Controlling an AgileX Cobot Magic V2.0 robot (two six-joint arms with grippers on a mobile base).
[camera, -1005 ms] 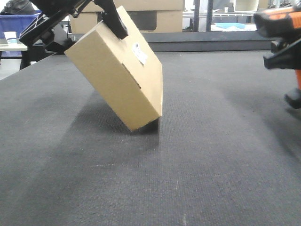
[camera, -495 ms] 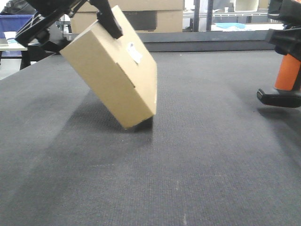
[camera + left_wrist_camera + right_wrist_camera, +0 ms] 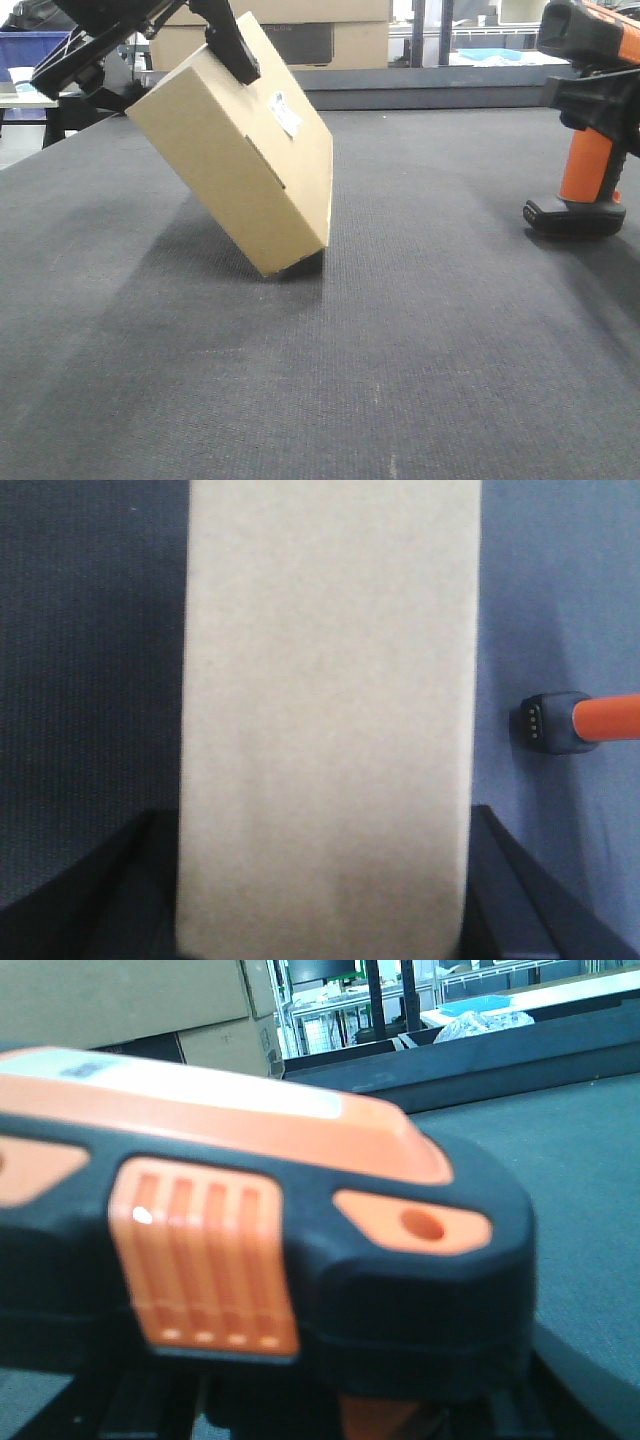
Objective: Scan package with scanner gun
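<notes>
The package (image 3: 240, 160) is a tan cardboard box, tilted, with one lower corner on the dark mat (image 3: 400, 350). Its small white label (image 3: 286, 112) faces up and to the right. My left gripper (image 3: 170, 75) is shut on the package's upper end. In the left wrist view the package (image 3: 325, 710) fills the space between the black fingers (image 3: 505, 880). My right gripper (image 3: 600, 100) is shut on the scanner gun (image 3: 585, 165), which stands upright at the far right with its black foot at the mat. The scanner's head (image 3: 250, 1250) fills the right wrist view; its foot (image 3: 548, 723) shows right of the package.
Bigger cardboard boxes with a black panel (image 3: 330, 40) stand behind the table. A raised dark ledge (image 3: 440, 90) runs along the table's far edge. A blue bin (image 3: 40, 50) and a white cup (image 3: 22, 78) sit at the far left, off the mat.
The scanner gun has come down and leftward into view, towards the package. The package shifted slightly left a second ago and has stayed tilted since.
</notes>
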